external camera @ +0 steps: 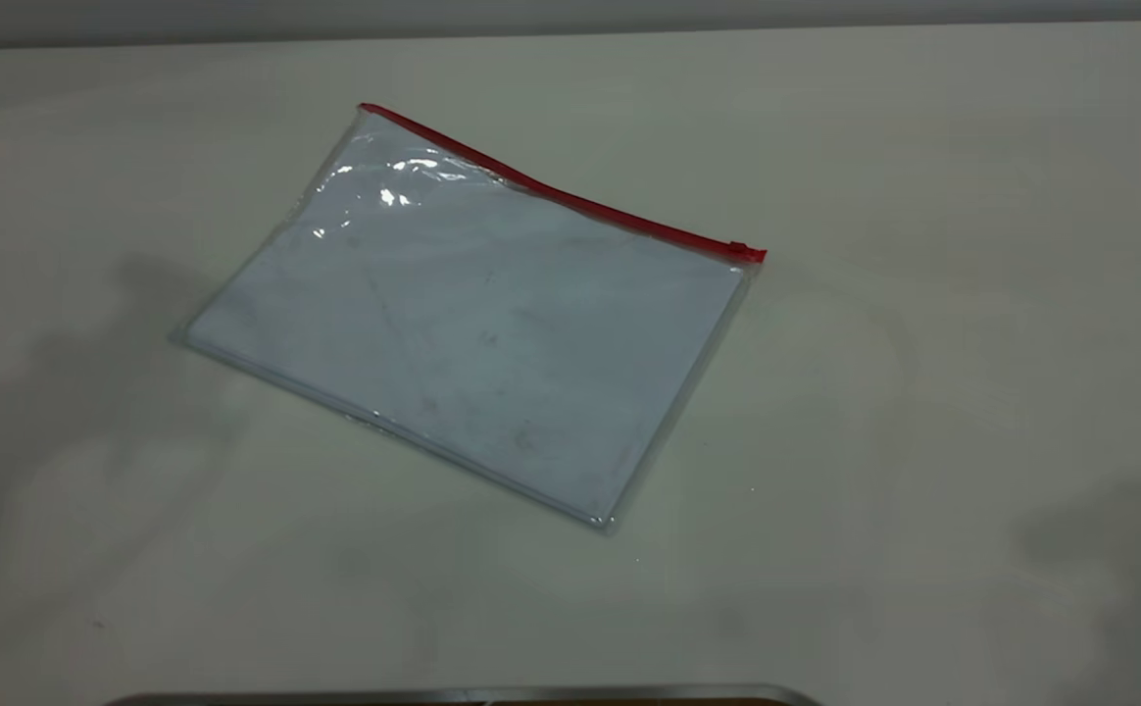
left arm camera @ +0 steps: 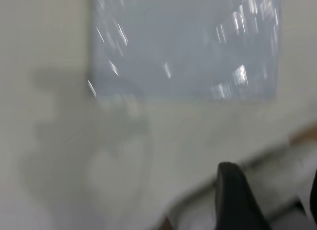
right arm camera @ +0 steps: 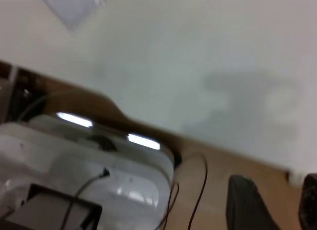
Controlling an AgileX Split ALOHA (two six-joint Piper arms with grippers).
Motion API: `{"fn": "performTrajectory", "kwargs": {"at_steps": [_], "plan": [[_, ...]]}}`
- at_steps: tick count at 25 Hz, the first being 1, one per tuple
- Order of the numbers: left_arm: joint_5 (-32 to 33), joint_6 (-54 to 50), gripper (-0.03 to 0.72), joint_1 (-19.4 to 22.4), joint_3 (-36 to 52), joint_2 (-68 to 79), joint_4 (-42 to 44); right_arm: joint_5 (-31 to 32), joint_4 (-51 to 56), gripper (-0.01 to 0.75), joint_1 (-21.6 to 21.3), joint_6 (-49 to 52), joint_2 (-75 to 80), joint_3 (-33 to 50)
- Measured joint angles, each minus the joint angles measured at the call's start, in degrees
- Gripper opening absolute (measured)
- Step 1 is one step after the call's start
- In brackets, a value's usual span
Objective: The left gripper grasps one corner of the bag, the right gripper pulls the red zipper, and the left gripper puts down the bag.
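both sets of jaws stand spread with nothing between them. the left gripper (left arm camera: 270, 200) shows only in its own wrist view, hanging over the near edge of the table (external camera: 923, 392) with one dark finger (left arm camera: 237, 200) plain and the other just at the frame's edge. the right gripper (right arm camera: 272, 205) shows likewise only in its wrist view, off the table's edge above a wooden floor, with a white casing (right arm camera: 99, 175) and thin cables (right arm camera: 193, 190) below it. neither arm appears in the exterior view.

the pale table fills the exterior view. on it, a little left of centre, the bag (external camera: 472, 324) lies flat and turned at an angle, white sheets showing through the clear plastic. the red zipper (external camera: 570, 196) runs along its far long side, from the far-left corner (external camera: 367, 108) down to the right end, where the small slider tab (external camera: 742, 248) sits. both grippers are well apart from the bag.
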Motion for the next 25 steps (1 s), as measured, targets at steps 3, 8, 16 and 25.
{"fn": "performTrajectory", "kwargs": {"at_steps": [3,8,16,25], "plan": [[0.0,-0.3,0.426,-0.6,11.2,-4.4,0.3,-2.2,-3.2,0.307,0.0,4.7,-5.5,9.5],[-0.1,-3.3,0.426,-0.6,26.9,-11.5,3.0,-5.8,-7.0,0.307,0.0,11.2,-14.4,19.8],[-0.8,-10.6,0.426,-0.7,45.7,-24.9,8.8,-6.6,-7.9,0.307,0.0,12.2,-21.2,21.6],[-4.6,-12.4,0.426,-0.7,50.1,-46.4,11.4,-6.7,-8.0,0.307,0.0,12.3,-21.7,21.6]]}}
